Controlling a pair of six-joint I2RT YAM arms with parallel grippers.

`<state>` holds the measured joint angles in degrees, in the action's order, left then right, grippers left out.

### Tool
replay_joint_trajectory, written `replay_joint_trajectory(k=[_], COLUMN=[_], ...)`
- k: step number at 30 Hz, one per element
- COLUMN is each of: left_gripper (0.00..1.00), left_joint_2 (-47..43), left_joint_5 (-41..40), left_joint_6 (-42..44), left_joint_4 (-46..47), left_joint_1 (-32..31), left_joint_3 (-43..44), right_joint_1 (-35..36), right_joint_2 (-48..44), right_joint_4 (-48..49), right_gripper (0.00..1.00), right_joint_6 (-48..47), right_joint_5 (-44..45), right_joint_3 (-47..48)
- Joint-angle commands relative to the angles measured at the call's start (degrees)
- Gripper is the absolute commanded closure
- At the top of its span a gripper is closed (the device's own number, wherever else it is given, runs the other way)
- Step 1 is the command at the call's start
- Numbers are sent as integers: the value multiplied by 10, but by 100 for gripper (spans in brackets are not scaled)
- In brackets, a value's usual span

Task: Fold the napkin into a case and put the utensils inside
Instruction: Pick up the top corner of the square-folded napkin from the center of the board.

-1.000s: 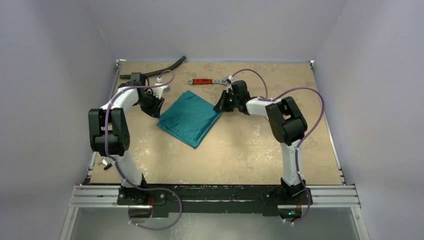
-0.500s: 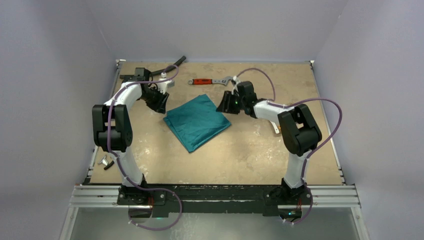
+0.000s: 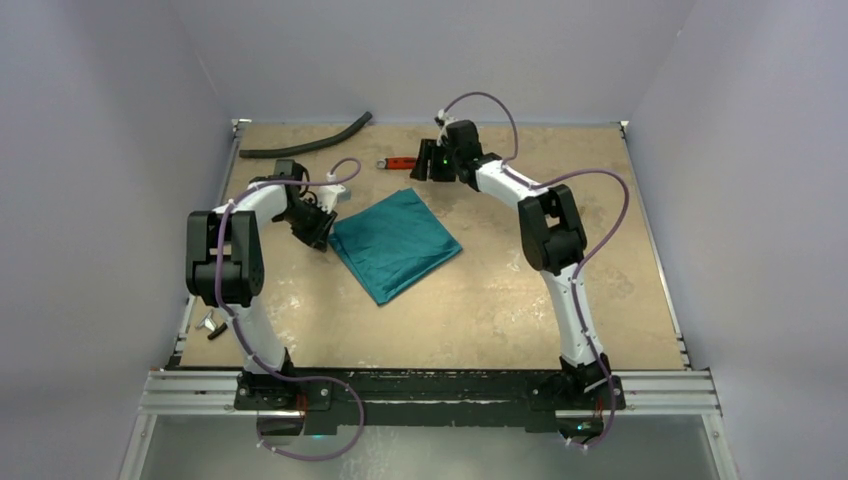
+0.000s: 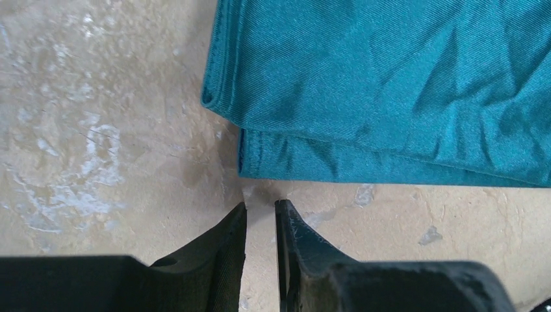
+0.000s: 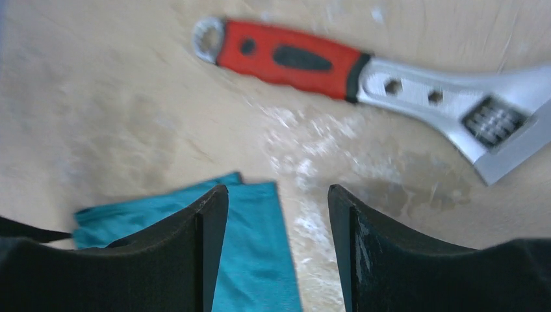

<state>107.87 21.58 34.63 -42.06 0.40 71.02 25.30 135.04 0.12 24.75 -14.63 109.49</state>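
The teal-green napkin [image 3: 395,243] lies folded flat as a layered square in the middle of the table. In the left wrist view its stacked edges [image 4: 390,84] lie just ahead of my left gripper [image 4: 261,205]. That gripper's jaws stand a narrow gap apart with only bare table between them, at the napkin's left corner [image 3: 322,232]. My right gripper [image 5: 276,188] is open and empty, hovering over the napkin's far corner [image 5: 253,260], near the wrench [image 3: 422,165]. The utensils are out of view.
A red-handled metal wrench [image 5: 364,68] lies at the back of the table [image 3: 400,163]. A black hose [image 3: 305,140] runs along the back left. Small pliers [image 3: 212,323] sit at the left edge.
The right gripper opened, let go of the napkin's right corner and swung back-left toward the wrench. The napkin shifted right. The left gripper lowered and its jaws narrowed.
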Motion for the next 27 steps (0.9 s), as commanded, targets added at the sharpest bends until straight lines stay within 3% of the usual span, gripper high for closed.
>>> replay_joint_trajectory(k=[1,16,27], left_gripper=[80,86,90], left_joint_2=[-16,1,-8], left_joint_5=[-13,-3,-2], left_joint_6=[-2,-9,-3], left_joint_4=[68,80,73], left_joint_1=[0,0,0], left_joint_3=[-22,-19,-23], right_joint_1=[8,45,52], right_joint_2=[19,45,-23], right_joint_4=[-50,-48,8], right_gripper=[39,44,62], right_joint_6=[-16,-8,-28], right_joint_5=[-1,-8,51], right_joint_3=[18,14,-31])
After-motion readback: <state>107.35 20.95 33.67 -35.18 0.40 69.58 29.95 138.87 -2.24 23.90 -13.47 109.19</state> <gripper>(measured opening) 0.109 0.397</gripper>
